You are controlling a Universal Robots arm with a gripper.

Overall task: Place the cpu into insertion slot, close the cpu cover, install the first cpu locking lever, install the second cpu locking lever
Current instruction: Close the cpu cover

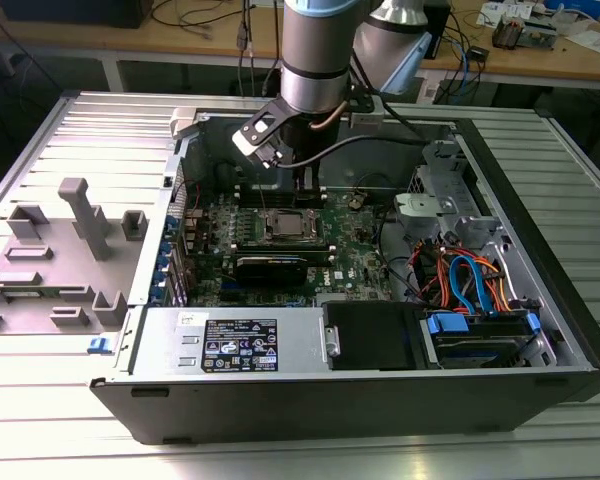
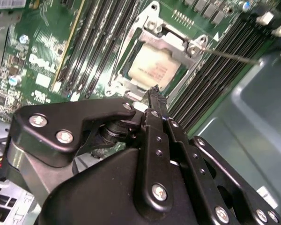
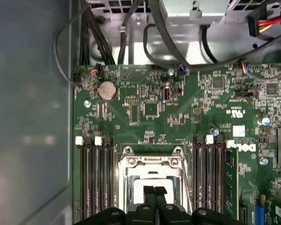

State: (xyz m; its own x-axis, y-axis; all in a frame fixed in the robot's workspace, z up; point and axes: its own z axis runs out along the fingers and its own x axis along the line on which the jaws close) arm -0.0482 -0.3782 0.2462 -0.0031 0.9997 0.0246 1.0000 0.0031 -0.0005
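The gripper (image 2: 154, 92), fingertips together on nothing, hangs over the lowered cpu cover (image 3: 150, 161). In the exterior view the cpu (image 1: 283, 227) lies at its seven o'clock. It should probably press down squarely.

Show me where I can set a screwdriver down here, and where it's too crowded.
Free: the ribbed table beyond the grey fixture, and its strip in front of the case. Crowded: the motherboard under the claw, and the cables beside it.
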